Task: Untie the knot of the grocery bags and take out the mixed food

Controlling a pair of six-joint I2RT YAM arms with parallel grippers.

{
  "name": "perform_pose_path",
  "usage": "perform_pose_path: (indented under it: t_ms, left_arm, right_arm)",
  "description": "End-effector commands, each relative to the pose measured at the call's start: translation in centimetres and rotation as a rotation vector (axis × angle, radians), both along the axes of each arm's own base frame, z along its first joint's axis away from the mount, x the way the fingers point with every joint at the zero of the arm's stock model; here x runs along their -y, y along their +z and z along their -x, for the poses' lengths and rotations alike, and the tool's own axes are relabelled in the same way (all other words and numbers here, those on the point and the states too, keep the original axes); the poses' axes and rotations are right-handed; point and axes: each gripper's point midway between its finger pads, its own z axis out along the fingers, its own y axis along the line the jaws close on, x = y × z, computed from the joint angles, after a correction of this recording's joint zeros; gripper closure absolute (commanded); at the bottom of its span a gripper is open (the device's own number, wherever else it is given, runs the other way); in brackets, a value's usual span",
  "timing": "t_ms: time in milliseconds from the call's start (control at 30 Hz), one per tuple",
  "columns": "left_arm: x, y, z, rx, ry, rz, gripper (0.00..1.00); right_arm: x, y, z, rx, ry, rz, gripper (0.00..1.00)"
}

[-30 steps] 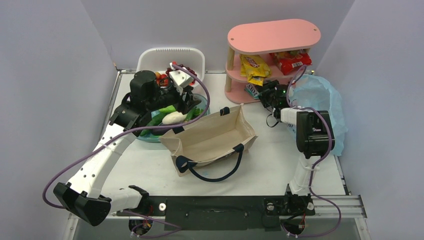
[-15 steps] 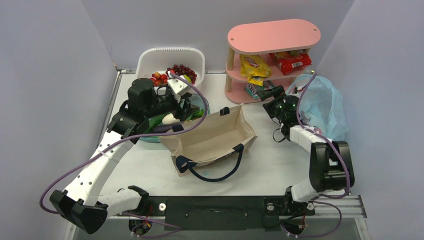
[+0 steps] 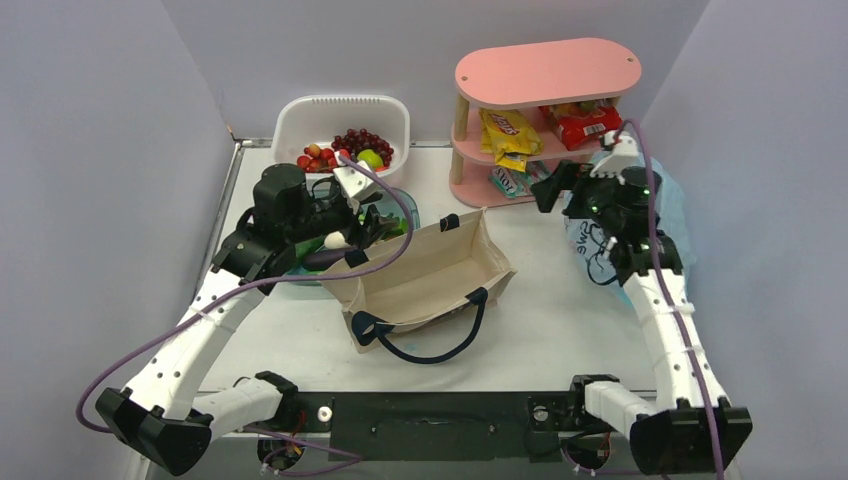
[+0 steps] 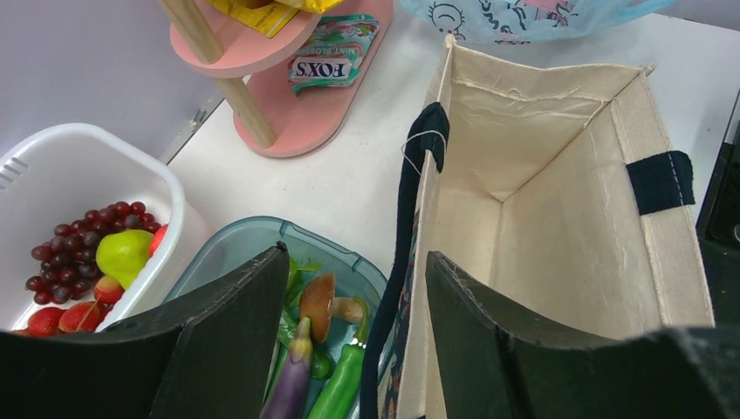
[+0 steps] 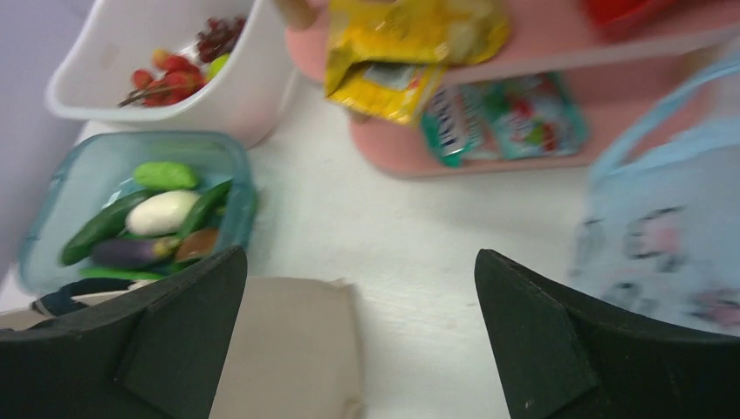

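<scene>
– Fingers (image 4: 236,340) of left gripper (image 4: 358,262): status?
– Parted, gripping nothing. Canvas tote (image 4: 558,227) wall and navy handle (image 4: 410,201) rise between them (contact not discernible).
– Right gripper (image 5: 359,257)?
– Spread wide, empty. Blue plastic bag (image 5: 663,236) lies just outside one finger, apparently untouched; wrist view is blurred. Top view: bag beside the pink shelf (image 3: 545,70).

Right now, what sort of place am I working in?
Probably a staged lab test cell: plain walls box in a white table holding a pink shelf of snack packets, a white basket of fruit and a canvas tote.
</scene>
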Motion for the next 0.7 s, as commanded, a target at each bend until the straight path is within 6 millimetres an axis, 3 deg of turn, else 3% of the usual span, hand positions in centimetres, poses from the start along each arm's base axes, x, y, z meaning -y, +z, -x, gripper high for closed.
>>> perform_pose_path:
  t_ms: [0, 133, 167, 300, 500, 667]
  left_arm:
    - [0.8, 2.2, -0.3, 0.078, -0.038, 0.017, 0.43]
    - [1.5, 2.3, -0.3, 0.082, -0.061, 0.018, 0.43]
    - [1.6, 2.3, -0.3, 0.082, -0.065, 0.018, 0.43]
    - [2.3, 2.6, -0.2, 0.097, -0.08, 0.014, 0.43]
    - [2.7, 2.8, -0.2, 0.108, -0.082, 0.004, 0.43]
    - [2.8, 2.8, -0.1, 0.12, -0.091, -0.009, 0.43]
  right_arm:
    - [7.7, 4.4, 3.1, 0.112, -0.138, 0.314, 0.0]
    - [14.4, 6.5, 3.8, 0.094, -0.382, 0.475, 0.0]
    - [16.8, 6.5, 4.2, 0.065, -0.471, 0.515, 0.0]
    - [22.5, 5.6, 4.9, -0.06, -0.613, 0.55, 0.0]
    - [28.7, 0.4, 7.1, -0.292, -0.724, 0.6, 0.01]
    - [31.1, -6.0, 7.8, -0.473, -0.669, 0.591, 0.01]
